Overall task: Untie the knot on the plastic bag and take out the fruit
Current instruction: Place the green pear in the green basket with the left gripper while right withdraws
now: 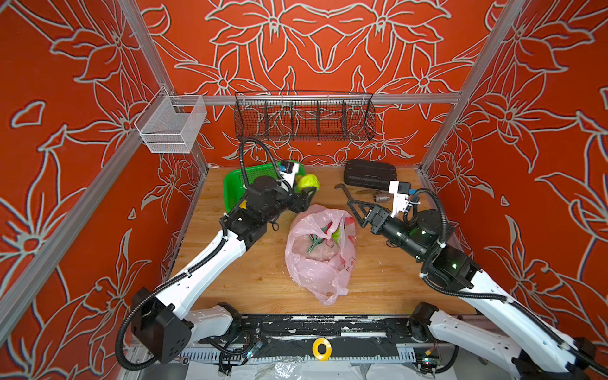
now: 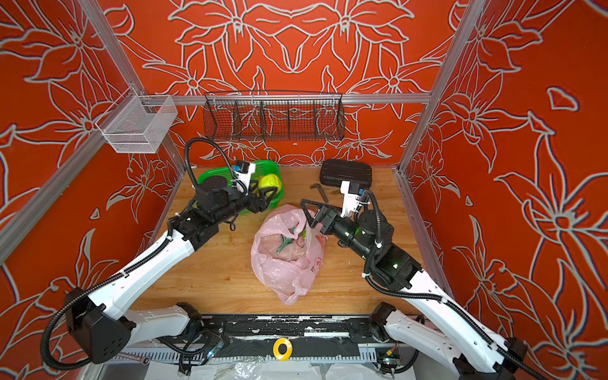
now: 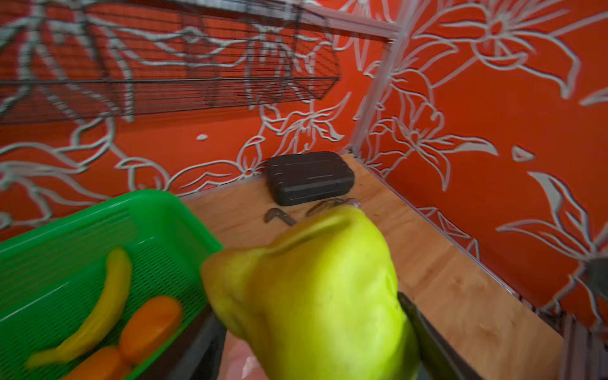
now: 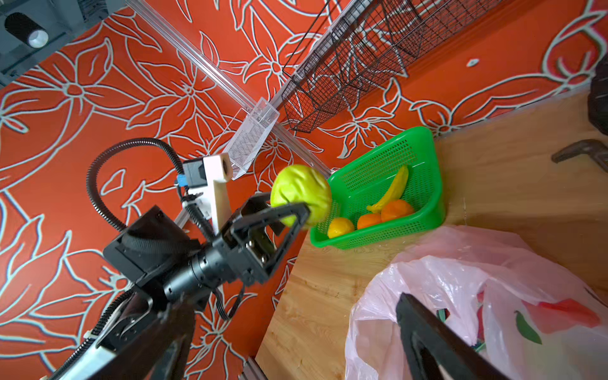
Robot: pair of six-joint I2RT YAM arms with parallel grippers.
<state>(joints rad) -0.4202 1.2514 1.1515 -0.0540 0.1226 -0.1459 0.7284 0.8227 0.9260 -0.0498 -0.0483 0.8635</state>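
Green fruit [image 3: 312, 289] in left claw [image 1: 306, 190]; right claw [image 1: 354, 212] wide open

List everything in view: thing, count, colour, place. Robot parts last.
plastic bag: one, pink, table centre, mouth open
bagged fruit: count unclear, pink and green showing through the plastic
green fruit: one, yellow-green, held at the basket's rim
basket: one, green, far left of table
banana: one, yellow, in basket
oranges: two, orange, in basket
yellow round fruit: one, yellow, in basket
case: one, black, far right of table
bent tool: one, dark metal, in front of case
wire rack: one, black, back wall
mesh bin: one, white, left rail
tape roll: one, yellow, front edge
left pincer: closed on green fruit
right pincer: open, empty, by bag's far right side
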